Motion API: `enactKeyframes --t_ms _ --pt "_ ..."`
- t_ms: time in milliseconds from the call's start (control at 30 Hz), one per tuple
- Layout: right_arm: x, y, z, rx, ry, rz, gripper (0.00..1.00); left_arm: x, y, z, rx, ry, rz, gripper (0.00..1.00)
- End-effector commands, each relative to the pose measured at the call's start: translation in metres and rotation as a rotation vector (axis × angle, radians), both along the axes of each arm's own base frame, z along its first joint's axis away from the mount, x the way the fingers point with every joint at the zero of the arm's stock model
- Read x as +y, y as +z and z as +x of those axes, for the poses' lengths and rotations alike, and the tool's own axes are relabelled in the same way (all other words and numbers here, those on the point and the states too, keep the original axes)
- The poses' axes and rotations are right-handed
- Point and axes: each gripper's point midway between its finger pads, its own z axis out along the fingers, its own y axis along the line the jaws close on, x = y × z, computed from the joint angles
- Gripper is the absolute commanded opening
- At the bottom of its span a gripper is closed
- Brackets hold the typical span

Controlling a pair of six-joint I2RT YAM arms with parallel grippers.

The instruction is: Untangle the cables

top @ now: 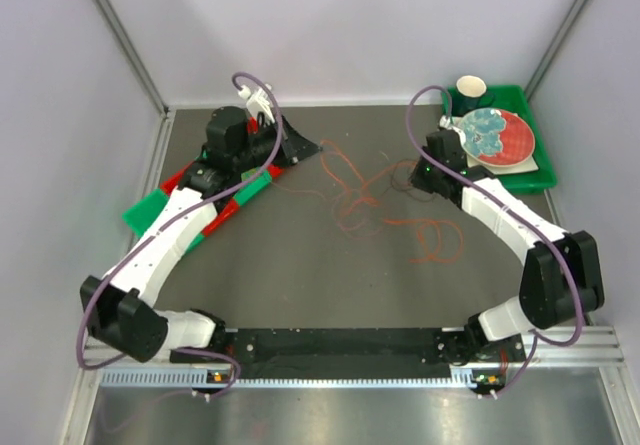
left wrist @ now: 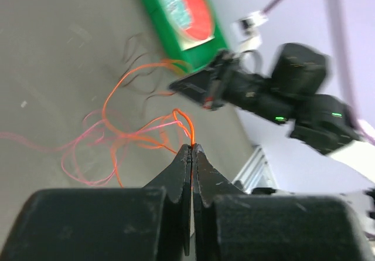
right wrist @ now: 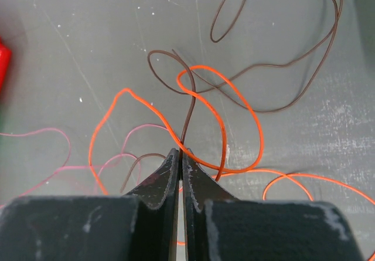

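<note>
The left jaws are pressed together on the orange cable, pinching it at the very tips. The right jaws are closed the same way on the dark brown cable. Both grips sit at the tangle, which lies mid-worktop: the left grip at its left edge, the right grip at its right edge.

- Hazard: the brown cord crosses an orange loop, so drawing the arms apart would probably cinch that crossing into a knot.
- Hazard: tip-only grips on thin cord may slip under tension.
- Hazard: pale red strands within the tangle may drag along toward the green tray to its right.
</note>
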Motion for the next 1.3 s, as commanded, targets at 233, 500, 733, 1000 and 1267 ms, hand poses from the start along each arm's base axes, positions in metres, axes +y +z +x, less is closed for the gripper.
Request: enactKeyframes --t_ms 233,500,733,1000,1267 --pt "0.001 0.007 0.011 -0.01 0.013 -0.009 0.54 -0.05 -0.069 0.028 0.099 -0.097 0.19 0.73" --pt "-0.002 0.034 0.005 -0.081 0.031 -0.009 0.57 0.051 -0.116 0.058 0.061 0.277 0.72 0.99" --pt "0.013 0.037 0.008 -0.082 0.075 0.056 0.57 0.092 -0.176 0.074 0.127 0.435 0.965 0.92" --pt "0.015 0.032 0.004 -0.063 0.089 0.058 0.57 0.042 -0.234 0.089 0.139 0.201 0.954 0.88" --pt "0.016 0.033 0.003 -0.065 0.101 0.064 0.57 0.021 -0.249 0.097 0.232 0.185 0.9 0.72"
